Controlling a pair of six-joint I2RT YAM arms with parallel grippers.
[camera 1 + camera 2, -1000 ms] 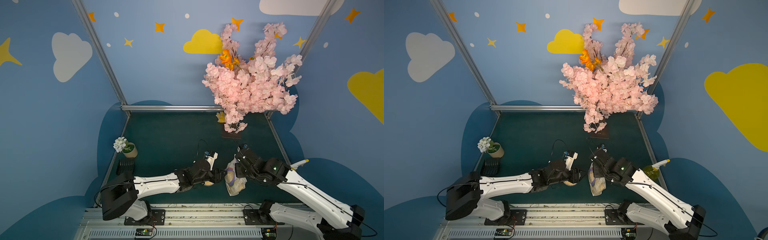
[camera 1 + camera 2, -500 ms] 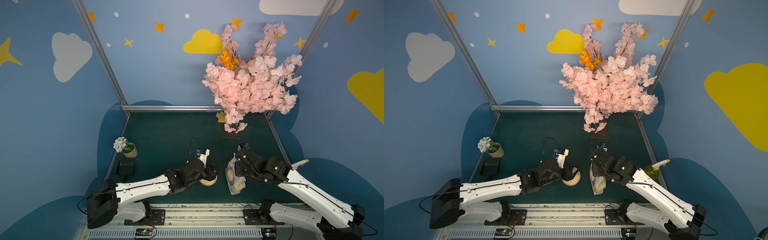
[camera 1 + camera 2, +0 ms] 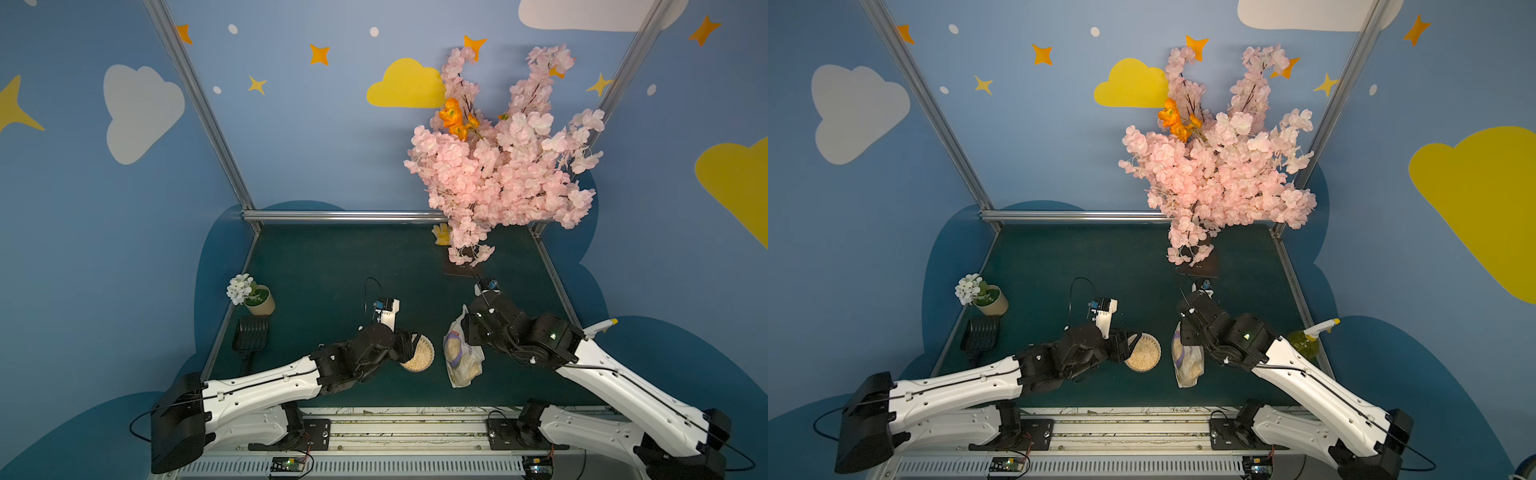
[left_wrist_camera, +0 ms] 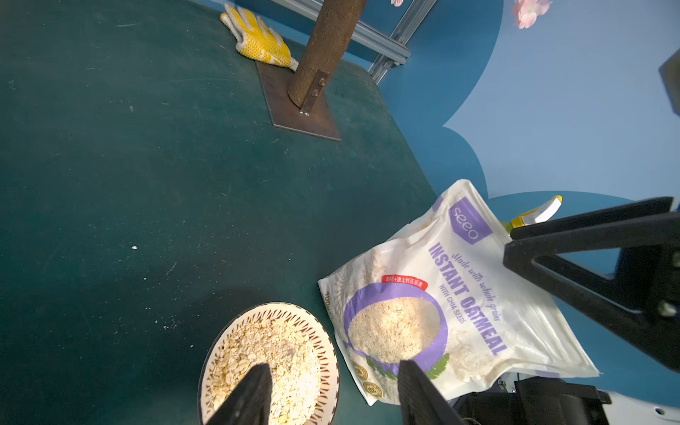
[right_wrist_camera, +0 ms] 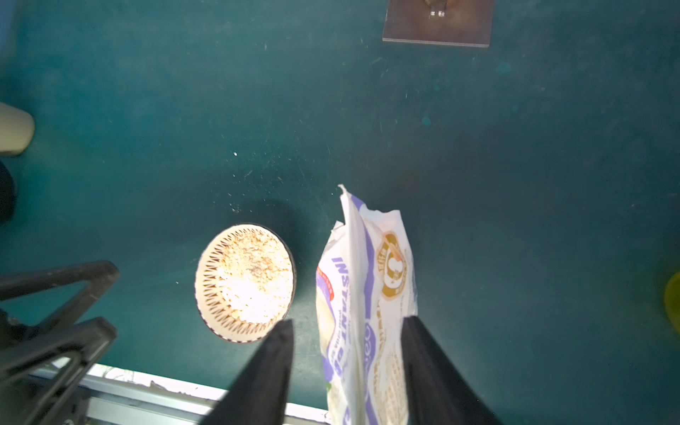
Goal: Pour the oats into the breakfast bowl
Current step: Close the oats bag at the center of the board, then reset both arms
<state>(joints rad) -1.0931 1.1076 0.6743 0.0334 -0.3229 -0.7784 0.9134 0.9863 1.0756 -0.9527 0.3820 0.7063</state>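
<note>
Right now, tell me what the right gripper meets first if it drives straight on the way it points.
The white-and-purple printed plastic bag of oats: it sits between the open fingers of the right gripper. Beyond it lies the dark green table top; depth is hard to judge.

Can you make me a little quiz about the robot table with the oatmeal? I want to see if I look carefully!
1. True or false: The breakfast bowl has oats in it.
2. Pick one: Where is the oat bag?
A) On the table, right beside the bowl
B) Inside the bowl
C) Hanging up in the pink flowers
3. Short answer: What yellow thing lies next to the foot of the tree trunk?

Key
1. True. The bowl is full of pale flakes.
2. A.
3. A glove.
</note>
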